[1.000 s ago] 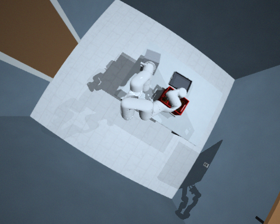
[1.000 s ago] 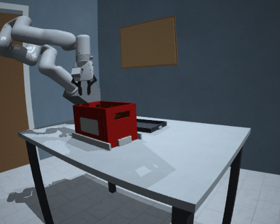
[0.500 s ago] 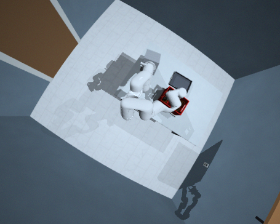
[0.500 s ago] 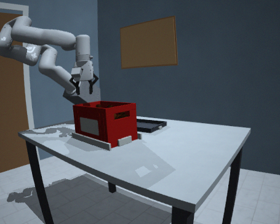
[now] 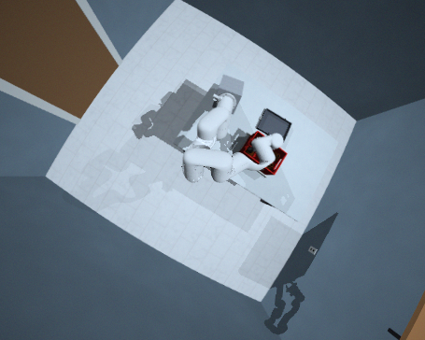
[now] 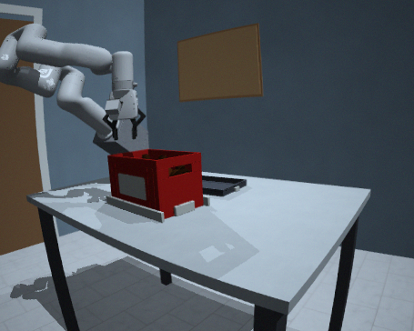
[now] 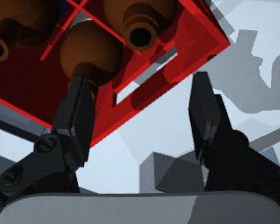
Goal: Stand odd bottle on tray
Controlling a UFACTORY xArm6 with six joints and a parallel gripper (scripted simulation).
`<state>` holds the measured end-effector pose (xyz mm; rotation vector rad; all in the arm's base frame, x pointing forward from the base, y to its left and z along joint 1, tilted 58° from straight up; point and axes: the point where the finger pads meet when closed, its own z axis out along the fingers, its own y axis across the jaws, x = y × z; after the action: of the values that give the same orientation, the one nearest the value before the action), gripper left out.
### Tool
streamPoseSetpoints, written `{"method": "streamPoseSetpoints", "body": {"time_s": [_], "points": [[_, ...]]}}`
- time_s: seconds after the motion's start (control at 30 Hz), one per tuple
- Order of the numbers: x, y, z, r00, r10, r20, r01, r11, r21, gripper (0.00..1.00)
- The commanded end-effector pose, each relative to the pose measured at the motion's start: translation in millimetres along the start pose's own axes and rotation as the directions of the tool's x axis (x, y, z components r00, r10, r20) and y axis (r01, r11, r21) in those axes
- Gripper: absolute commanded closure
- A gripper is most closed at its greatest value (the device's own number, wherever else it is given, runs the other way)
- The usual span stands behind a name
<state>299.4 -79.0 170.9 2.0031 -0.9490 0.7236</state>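
A red crate (image 6: pixel 168 191) (image 5: pixel 279 163) (image 7: pixel 188 35) stands on the table and holds brown bottles in its cells. In the wrist view I see three of them: one (image 7: pixel 139 11) near the crate's corner, one (image 7: pixel 91 56) beside it and one (image 7: pixel 18 16) at the left. My gripper (image 6: pixel 125 132) (image 7: pixel 140 91) is open and empty. It hangs a little above the crate's back left rim. The dark tray (image 6: pixel 223 184) (image 5: pixel 274 122) lies flat behind the crate and is bare.
The crate sits against grey stops (image 6: pixel 134 208) on the white table (image 6: pixel 277 227). The arm (image 5: pixel 210 159) reaches over the crate from the left. A door and a cork board (image 6: pixel 219 61) are on the walls.
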Motion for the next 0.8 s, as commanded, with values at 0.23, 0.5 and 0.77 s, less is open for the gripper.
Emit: {"method": "streamPoseSetpoints", "body": {"time_s": [0.23, 0.5, 0.77], "points": [[0.5, -0.6, 0.6, 1.000, 0.001, 0.000, -0.001, 1.000, 0.002, 0.35], [0.5, -0.6, 4.1, 1.000, 0.001, 0.000, -0.001, 1.000, 0.002, 0.35], [0.5, -0.5, 12.3, 1.000, 0.001, 0.000, -0.001, 1.000, 0.002, 0.35]]}}
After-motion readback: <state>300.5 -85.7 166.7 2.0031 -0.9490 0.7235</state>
